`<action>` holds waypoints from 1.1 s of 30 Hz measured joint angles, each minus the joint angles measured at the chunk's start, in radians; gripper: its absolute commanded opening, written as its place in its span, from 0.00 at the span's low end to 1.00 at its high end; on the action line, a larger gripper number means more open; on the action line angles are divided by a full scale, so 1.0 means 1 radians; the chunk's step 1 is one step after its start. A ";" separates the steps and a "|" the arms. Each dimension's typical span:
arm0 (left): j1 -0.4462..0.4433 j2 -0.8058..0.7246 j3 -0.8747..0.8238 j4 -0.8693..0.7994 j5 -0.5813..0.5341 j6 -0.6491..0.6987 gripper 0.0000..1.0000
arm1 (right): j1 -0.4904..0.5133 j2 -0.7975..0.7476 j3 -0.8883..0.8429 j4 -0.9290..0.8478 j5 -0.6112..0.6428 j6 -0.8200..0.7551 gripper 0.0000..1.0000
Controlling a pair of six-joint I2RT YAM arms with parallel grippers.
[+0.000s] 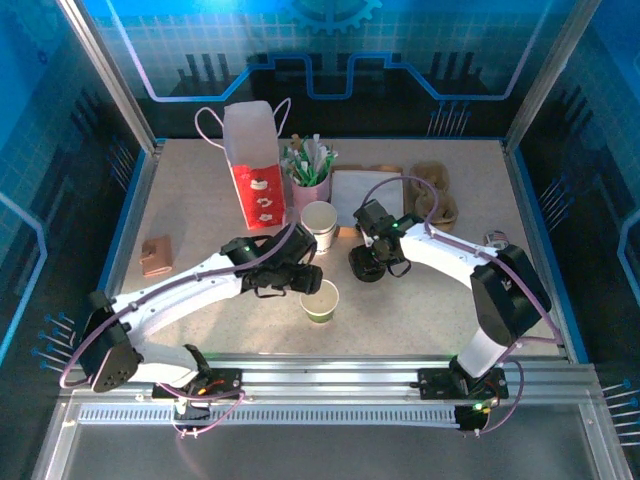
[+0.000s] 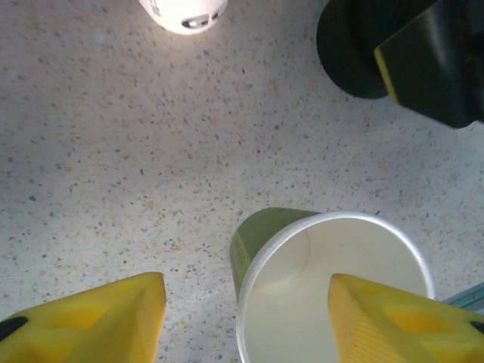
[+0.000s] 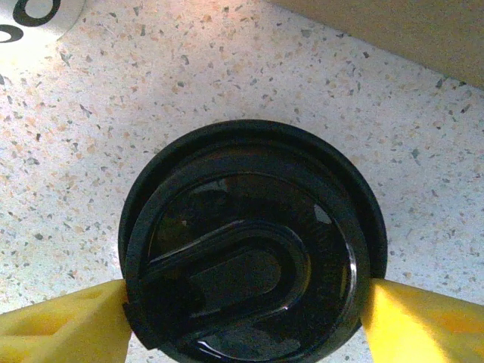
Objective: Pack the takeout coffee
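Two paper cups, one black lid (image 3: 249, 257) and one pink cup (image 1: 308, 190) of sticks are counted. The green cup (image 2: 318, 265) is ungripped, below the spread fingers (image 2: 91, 318) of the left gripper (image 2: 246, 277), with the white cup (image 1: 320, 222) stood beyond it by the pink cup. The lid is straddled by the right gripper (image 3: 248, 286); whether clamped cannot be told.

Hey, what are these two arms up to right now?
They're putting together a takeout coffee. The left arm's fingers hang spread apart above an open, empty green paper cup standing upright on the table. The right arm's fingers sit either side of a black lid lying flat nearby; whether they grip it is unclear. The lid is not on the cup yet.
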 measured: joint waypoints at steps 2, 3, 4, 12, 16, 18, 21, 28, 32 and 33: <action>0.000 -0.026 0.008 -0.006 -0.025 0.003 0.67 | 0.001 0.002 0.004 -0.001 0.002 -0.001 0.72; 0.000 -0.037 0.009 -0.009 -0.036 0.006 0.68 | 0.001 0.002 0.005 -0.002 0.002 -0.003 0.70; 0.000 -0.050 0.010 -0.013 -0.049 0.006 0.68 | 0.001 0.002 0.006 -0.002 0.003 -0.004 0.70; 0.000 -0.108 0.011 -0.046 -0.132 0.025 0.73 | 0.001 0.003 0.014 -0.010 0.016 -0.011 0.57; 0.000 -0.119 0.011 -0.050 -0.143 0.025 0.73 | 0.001 0.003 0.016 -0.018 0.021 -0.011 0.52; 0.000 -0.119 0.011 -0.051 -0.145 0.025 0.73 | 0.001 0.002 0.017 -0.022 0.021 -0.012 0.51; 0.000 -0.119 0.011 -0.050 -0.149 0.025 0.73 | 0.001 -0.008 0.018 -0.032 0.021 -0.012 0.49; 0.000 -0.119 0.011 -0.050 -0.149 0.025 0.73 | 0.000 -0.061 0.018 -0.044 0.013 -0.012 0.46; 0.000 -0.119 0.011 -0.050 -0.149 0.025 0.73 | 0.000 -0.084 0.018 -0.046 -0.007 -0.012 0.46; 0.000 -0.119 0.011 -0.050 -0.149 0.025 0.73 | 0.000 -0.089 0.018 -0.048 -0.009 -0.012 0.46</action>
